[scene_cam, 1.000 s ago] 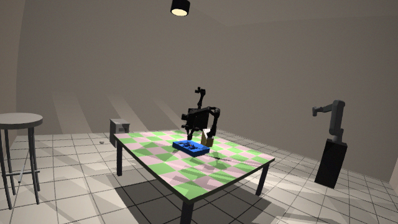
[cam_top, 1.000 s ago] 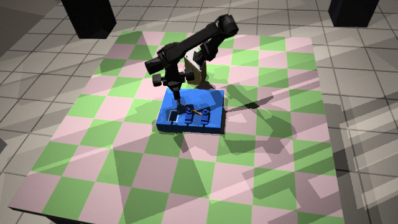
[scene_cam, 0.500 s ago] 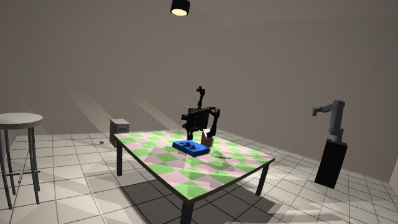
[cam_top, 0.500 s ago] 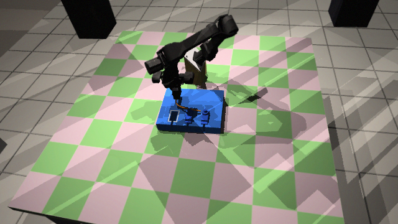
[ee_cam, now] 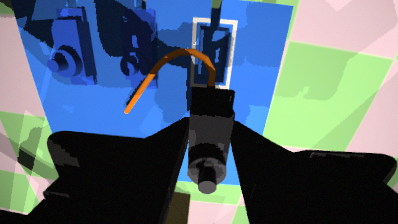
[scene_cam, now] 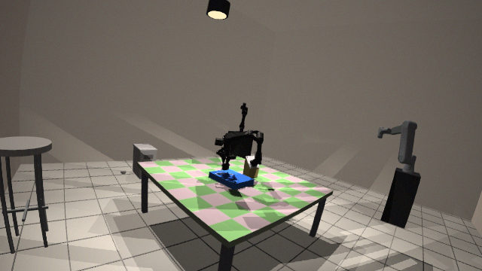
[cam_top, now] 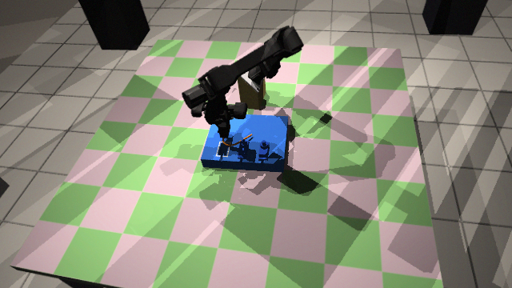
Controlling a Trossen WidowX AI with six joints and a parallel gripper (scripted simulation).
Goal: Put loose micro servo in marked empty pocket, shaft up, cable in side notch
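Dim room; ceiling lamp [scene_cam: 218, 9] casts hard overlapping shadows.
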